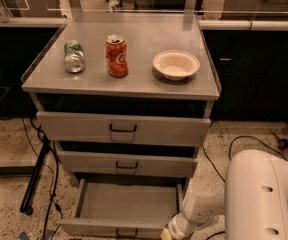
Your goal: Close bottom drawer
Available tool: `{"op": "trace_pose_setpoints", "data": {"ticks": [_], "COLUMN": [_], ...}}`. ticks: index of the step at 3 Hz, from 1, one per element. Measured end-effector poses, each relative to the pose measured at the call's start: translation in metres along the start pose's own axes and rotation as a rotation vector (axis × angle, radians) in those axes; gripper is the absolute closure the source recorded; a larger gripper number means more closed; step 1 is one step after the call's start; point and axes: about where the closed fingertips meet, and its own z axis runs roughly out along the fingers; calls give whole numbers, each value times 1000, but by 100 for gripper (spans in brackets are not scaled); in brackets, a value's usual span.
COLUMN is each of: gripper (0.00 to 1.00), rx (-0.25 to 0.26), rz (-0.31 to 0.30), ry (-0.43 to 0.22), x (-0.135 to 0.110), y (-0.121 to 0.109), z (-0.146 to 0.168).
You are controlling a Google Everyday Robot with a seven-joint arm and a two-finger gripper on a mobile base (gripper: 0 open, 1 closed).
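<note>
The bottom drawer (126, 204) of the grey metal cabinet is pulled out, and its plain grey tray is empty. Its low front panel with a small black handle (127, 232) lies at the bottom edge of the view. My white arm (264, 194) comes in from the lower right. My gripper (170, 232) is at the right end of the drawer's front panel, mostly cut off by the frame's bottom edge. The middle drawer (126, 164) and top drawer (123, 129) are shut.
On the cabinet top stand a red soda can (116, 56), a green can lying on its side (74, 56) and a white bowl (176, 64). Black cables (46, 184) and a stand leg run along the floor to the left. A cable lies to the right.
</note>
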Motion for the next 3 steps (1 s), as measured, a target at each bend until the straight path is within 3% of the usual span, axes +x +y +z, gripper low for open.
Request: {"op": "trace_pose_setpoints", "data": {"ticks": [1, 2, 3], "gripper": [100, 81, 57], "rx": [2, 1, 1], "rz": [12, 13, 13], "ry": [6, 6, 6], "x": [-2, -2, -2], "y": [-5, -5, -5], "z": [13, 13, 13]}}
